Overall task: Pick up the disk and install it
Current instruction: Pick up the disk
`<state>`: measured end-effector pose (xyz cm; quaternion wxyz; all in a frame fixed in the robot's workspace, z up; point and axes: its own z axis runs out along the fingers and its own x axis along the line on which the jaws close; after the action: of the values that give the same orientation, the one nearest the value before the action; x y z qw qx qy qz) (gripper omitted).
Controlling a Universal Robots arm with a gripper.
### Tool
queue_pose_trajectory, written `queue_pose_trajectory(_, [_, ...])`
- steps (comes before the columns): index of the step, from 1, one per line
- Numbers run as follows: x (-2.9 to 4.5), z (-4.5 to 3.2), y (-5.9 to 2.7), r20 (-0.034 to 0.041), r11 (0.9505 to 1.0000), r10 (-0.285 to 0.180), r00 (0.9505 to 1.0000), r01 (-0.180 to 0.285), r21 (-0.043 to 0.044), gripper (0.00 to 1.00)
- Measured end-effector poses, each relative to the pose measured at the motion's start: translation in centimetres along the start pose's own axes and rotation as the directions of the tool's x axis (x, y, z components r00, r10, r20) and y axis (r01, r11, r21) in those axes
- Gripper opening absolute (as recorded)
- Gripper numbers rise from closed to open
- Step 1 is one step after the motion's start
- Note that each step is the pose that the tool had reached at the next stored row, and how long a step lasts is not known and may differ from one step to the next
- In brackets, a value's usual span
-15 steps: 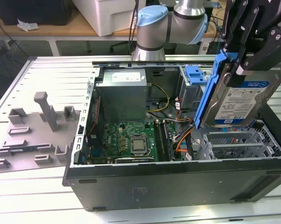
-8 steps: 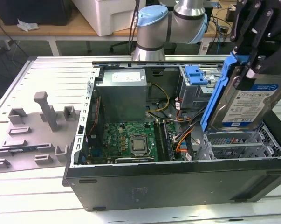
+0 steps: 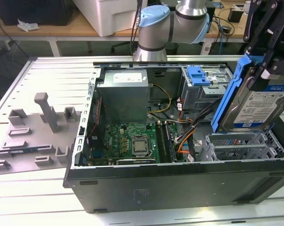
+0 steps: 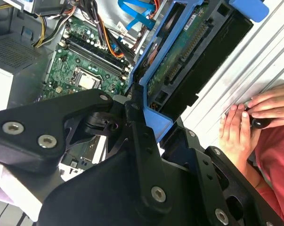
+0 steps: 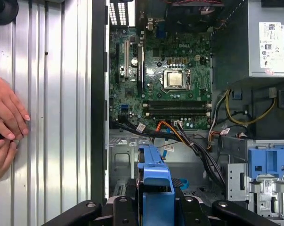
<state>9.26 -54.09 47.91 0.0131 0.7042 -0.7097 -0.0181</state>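
My gripper (image 3: 268,70) comes in from the upper part of the exterior view's right and is shut on the disk (image 3: 260,107). The disk is a silver drive with a blue-and-white label in a blue carrier. It hangs tilted on edge over the metal drive cage (image 3: 240,146) at the near corner of the open computer case (image 3: 179,183) on the exterior view's right. In the second wrist view the disk's (image 4: 189,61) green circuit side faces the camera, beyond my gripper (image 4: 153,127). The first wrist view has the carrier's blue edge (image 5: 156,181) between the black fingers (image 5: 124,207).
Inside the case lie the motherboard (image 3: 132,141), a grey power supply box (image 3: 123,94), a blue bracket (image 3: 198,75) and loose cables (image 3: 186,129). Grey fixture blocks (image 3: 33,132) stand on the slatted table. A person's hands (image 4: 255,117) (image 5: 5,127) rest on the table beside the case.
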Motion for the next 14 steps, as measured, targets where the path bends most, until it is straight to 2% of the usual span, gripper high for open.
queue_pose_trajectory(14, [0.00, 0.04, -0.30, 0.0009, 0.9998, 0.018, 0.9998, -0.018, 0.0002, 0.37])
